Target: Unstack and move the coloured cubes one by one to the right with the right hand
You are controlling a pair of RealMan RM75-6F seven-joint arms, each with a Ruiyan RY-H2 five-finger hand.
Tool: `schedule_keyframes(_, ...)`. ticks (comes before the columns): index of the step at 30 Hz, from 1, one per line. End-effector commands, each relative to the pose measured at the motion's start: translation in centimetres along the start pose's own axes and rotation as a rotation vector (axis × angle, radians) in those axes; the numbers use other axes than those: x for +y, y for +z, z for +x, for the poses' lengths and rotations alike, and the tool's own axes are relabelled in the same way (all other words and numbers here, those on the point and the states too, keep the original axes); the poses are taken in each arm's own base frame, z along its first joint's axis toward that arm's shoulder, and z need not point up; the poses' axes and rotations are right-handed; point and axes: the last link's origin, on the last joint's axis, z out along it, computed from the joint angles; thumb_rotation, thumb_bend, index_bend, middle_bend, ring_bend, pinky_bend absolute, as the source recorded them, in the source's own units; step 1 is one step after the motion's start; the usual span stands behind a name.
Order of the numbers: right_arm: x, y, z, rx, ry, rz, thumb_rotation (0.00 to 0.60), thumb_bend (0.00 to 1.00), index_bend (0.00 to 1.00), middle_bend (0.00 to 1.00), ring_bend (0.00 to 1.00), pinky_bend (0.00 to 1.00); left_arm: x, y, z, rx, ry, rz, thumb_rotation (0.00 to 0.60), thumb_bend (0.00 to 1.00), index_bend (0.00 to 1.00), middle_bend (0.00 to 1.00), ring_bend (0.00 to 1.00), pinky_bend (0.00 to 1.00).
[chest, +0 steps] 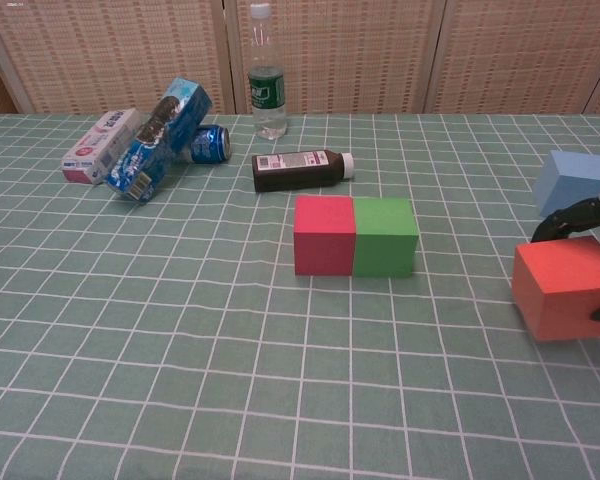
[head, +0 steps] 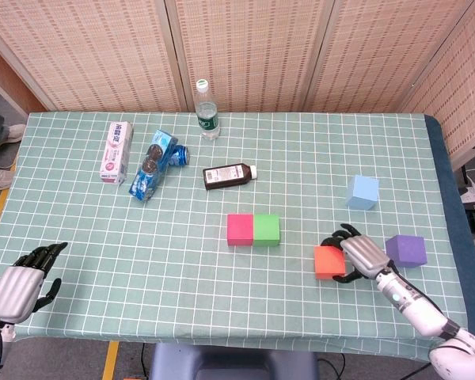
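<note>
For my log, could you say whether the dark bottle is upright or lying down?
Lying down: the dark bottle rests on its side, white cap pointing right.

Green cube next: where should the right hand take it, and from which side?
Pinch the green cube across its near and far faces, approaching from its free right side; the pink cube butts against its left face. The right hand first has to release the orange cube.
</note>
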Motion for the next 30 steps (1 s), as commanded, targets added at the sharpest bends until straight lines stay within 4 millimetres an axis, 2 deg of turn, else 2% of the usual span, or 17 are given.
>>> schedule_keyframes(1,0.2,-2.2,0.1,-0.048,-0.041,-0.033,0.600,0.11,0.59,0.53,0.17,0.01,0.0,0.0,0.0,0.001,-0.001,0.001,0.600,0.47,0.13,0.19,0.20,0.39)
schedule_keyframes(4,0.0,-2.8,0.5,-0.052,-0.063,-0.038,0.600,0.11,0.52,0.49,0.17,0.01,-0.1,0.0,0.0,0.002,-0.002,0.003,0.600,0.47,0.13,0.19,0.20,0.39)
schedule_keyframes(7,-0.2,-2.9,0.6,-0.065,-0.062,-0.037,0.600,0.11,0.43,0.33,0.13,0.01,-0.1,0.0,0.0,-0.001,-0.002,0.003,0.600,0.47,0.13,0.19,0.20,0.39)
schedule_keyframes(8,-0.2,-2.8,0.6,-0.069,-0.060,-0.034,0.600,0.11,0.37,0.24,0.09,0.00,0.0,0.0,0.0,-0.002,-0.001,0.002,0.600,0.47,0.13,0.19,0.20,0.39)
schedule_keyframes(10,-0.4,-2.4,0.6,-0.057,-0.044,-0.022,0.600,0.11,0.27,0.13,0.04,0.00,0.0,0.0,0.0,-0.002,-0.001,0.000,0.600,0.47,0.13,0.19,0.20,0.39)
schedule_keyframes(13,-0.7,-1.9,0.7,-0.037,-0.019,0.003,0.600,0.10,0.12,0.02,0.00,0.00,0.0,0.0,0.0,0.000,-0.001,-0.001,0.600,0.47,0.13,0.19,0.20,0.39)
schedule_keyframes(17,-1.1,-1.2,0.8,-0.015,0.035,0.048,0.600,0.06,0.00,0.00,0.00,0.00,-0.1,0.0,0.0,0.001,-0.004,0.003,0.600,0.47,0.13,0.19,0.20,0.39)
schedule_keyframes(23,-2.0,0.6,0.8,0.028,0.128,0.112,0.600,0.06,0.00,0.00,0.00,0.00,0.0,0.0,0.0,0.000,-0.003,0.001,0.600,0.47,0.13,0.19,0.20,0.39)
schedule_keyframes(30,-3.5,5.8,0.6,0.141,0.134,0.154,0.600,0.06,0.00,0.00,0.00,0.00,-0.1,0.1,0.0,-0.006,0.003,0.003,0.600,0.47,0.13,0.19,0.20,0.39)
